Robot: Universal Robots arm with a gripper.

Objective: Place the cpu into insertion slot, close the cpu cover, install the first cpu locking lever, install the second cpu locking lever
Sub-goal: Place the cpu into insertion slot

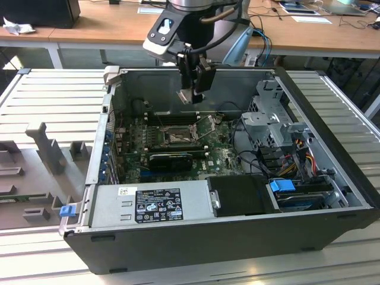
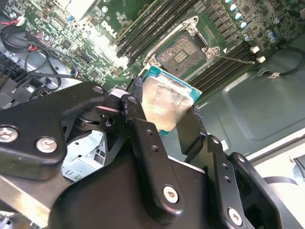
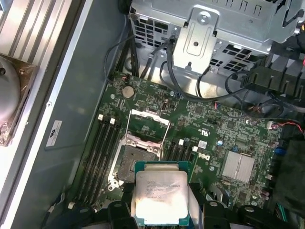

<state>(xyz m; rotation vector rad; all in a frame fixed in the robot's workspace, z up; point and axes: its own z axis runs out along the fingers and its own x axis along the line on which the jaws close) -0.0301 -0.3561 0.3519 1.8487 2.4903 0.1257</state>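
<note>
The gripper [image 2: 166, 107] sits closest to the lens in the second wrist view. Its black fingers [image 2: 143, 138] are pinched onto two opposite edges of the cpu [image 2: 164, 102], so the pincer is spread about as wide as the cpu and holding the chip. In the exterior view the gripper hangs at the upper centre of the frame, over the open computer case [image 1: 196, 237], with the chip well clear of the motherboard [image 1: 219, 157] below.

The step in hand, as I judge it, is the first one: getting the cpu into the insertion slot [image 3: 136, 162]. Nothing is seated yet. The slot lies bare near the middle of the exterior view, between banks of long black memory slots [image 3: 97, 152]. The cpu cover [image 3: 148, 117] stands swung up off the socket on its hinge. A thin wire arm [image 2: 236, 57] beside the socket looks to be a released locking lever, so the way in seems open.

Seating the chip would call for squaring its edges to the socket's rim and keeping it level. It would also need a gentle descent with no sideways scrape, since the socket's contacts are likely delicate.

The cpu is a small flat square. Its pale, dull silvery lid carries faint print in the first wrist view, and the teal-green board beneath shows as a thin border around the lid.
</note>
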